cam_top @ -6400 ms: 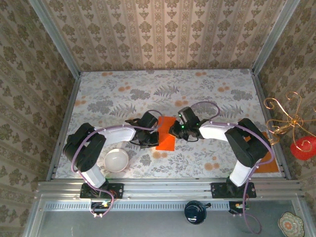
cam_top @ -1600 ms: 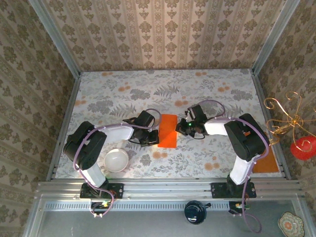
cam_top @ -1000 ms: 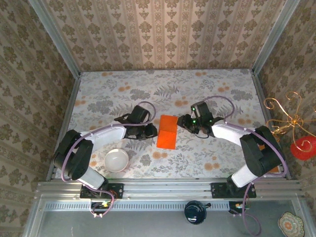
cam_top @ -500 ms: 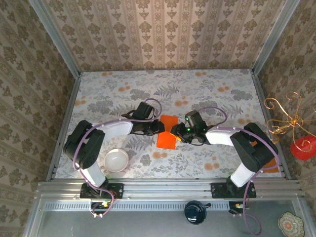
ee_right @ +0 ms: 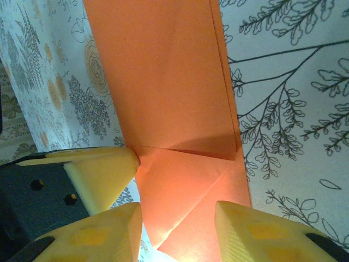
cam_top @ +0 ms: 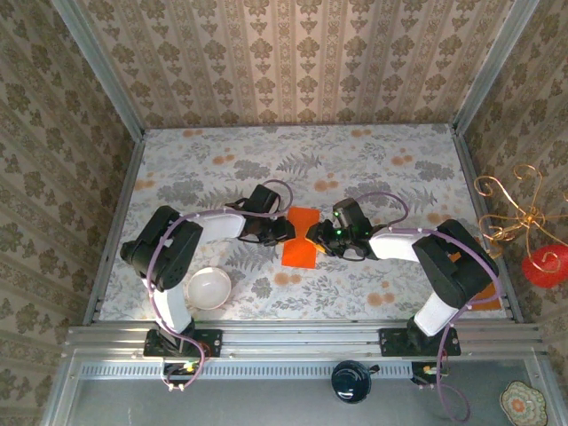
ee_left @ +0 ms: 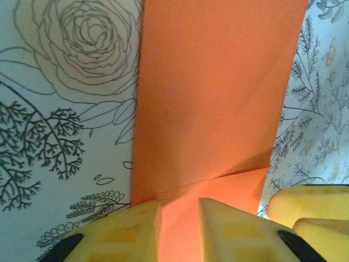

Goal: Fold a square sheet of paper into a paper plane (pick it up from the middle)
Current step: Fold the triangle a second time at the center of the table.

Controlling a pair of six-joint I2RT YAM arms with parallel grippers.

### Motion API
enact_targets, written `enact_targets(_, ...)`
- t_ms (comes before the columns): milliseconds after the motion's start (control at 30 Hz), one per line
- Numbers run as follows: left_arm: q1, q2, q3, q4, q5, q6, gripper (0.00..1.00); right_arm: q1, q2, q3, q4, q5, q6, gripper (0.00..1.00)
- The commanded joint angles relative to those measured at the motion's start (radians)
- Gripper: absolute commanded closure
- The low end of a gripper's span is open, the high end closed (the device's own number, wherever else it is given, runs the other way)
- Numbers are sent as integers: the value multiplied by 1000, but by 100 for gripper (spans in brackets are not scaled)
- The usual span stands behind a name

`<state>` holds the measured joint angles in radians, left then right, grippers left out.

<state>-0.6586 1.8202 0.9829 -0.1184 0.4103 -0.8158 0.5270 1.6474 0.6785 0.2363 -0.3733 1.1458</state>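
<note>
The square sheet of paper (cam_top: 300, 252) lies folded into a bright orange strip in the middle of the table, with a diagonal corner flap creased near its middle. It is also in the left wrist view (ee_left: 212, 82) and the right wrist view (ee_right: 158, 71). My left gripper (cam_top: 286, 231) comes in from the left and my right gripper (cam_top: 322, 238) from the right, meeting over that creased part. The left gripper (ee_left: 180, 210) stands narrowly open with its yellow fingertips down on the paper. The right gripper (ee_right: 177, 213) is open wider, straddling the flap, beside a left finger (ee_right: 103, 172).
A white bowl (cam_top: 209, 288) sits near the left arm at the front left. A duller brownish-orange rectangle (cam_top: 486, 302) lies partly hidden behind the right arm. A gold wire ornament (cam_top: 510, 213) hangs outside the right wall. Metal rails bound the floral table (cam_top: 266, 169).
A second ago both grippers stood off the paper's sides. They have closed in from left and right onto its middle, and the strip now looks pinched in at that spot.
</note>
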Motion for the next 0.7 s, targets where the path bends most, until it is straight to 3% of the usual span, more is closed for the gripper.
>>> enact_targets(0, 5, 11, -14, -7, -23, -29, 74, 10, 6, -5, -18, 23, 24, 58)
enact_targets(333, 13, -4, -65, 29, -25, -96, 75, 25, 48, 18, -22, 27, 49, 62)
enact_targets(667, 37, -7, -128, 158, 72, -177, 74, 30, 69, 50, -30, 46, 60, 64)
